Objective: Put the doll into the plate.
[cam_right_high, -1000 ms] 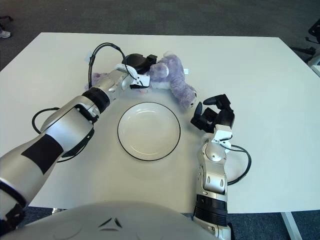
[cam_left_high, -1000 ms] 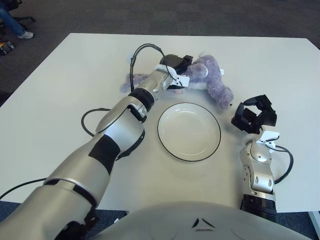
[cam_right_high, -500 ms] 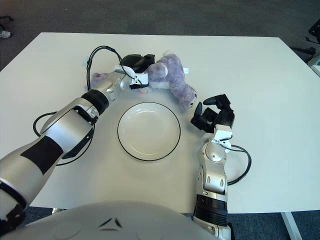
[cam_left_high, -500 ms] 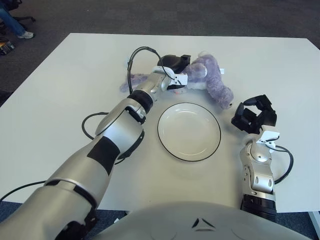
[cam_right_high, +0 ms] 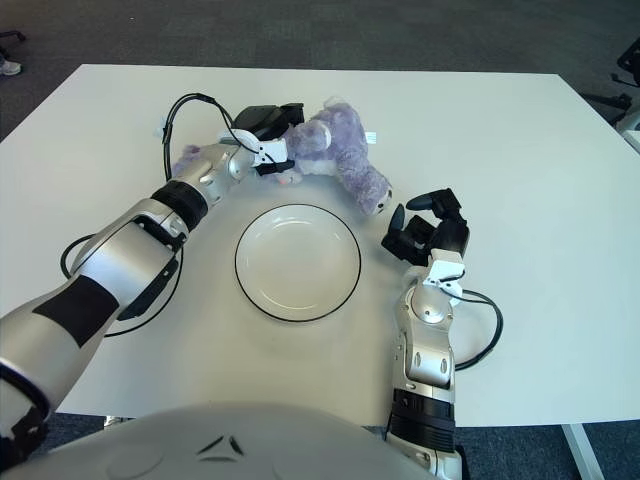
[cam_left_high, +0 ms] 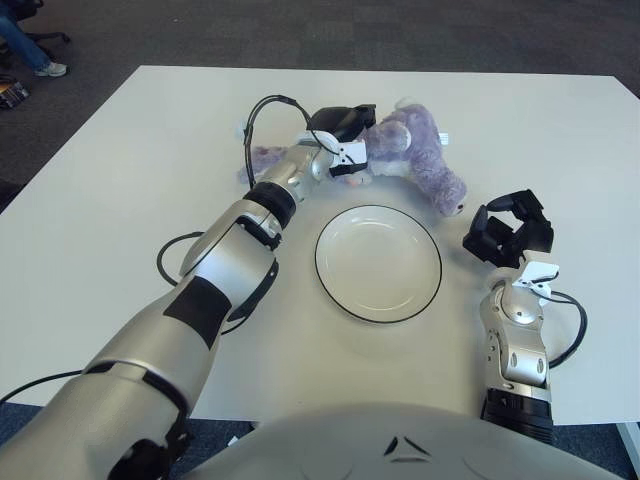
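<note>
We see the left hand (cam_left_high: 345, 125) reaching to the 12 o'clock side of the white plate (cam_left_high: 378, 263), its dark fingers (cam_right_high: 270, 122) closed around the purple plush doll (cam_left_high: 410, 158). The doll lies on the white table (cam_left_high: 150, 160) just beyond the plate's rim, from 11 to 1 o'clock, not inside it. At the plate's 3 o'clock, our right hand (cam_left_high: 510, 232) stands parked on the table, its fingers loosely curled around nothing, near the doll's lower end but apart from it.
</note>
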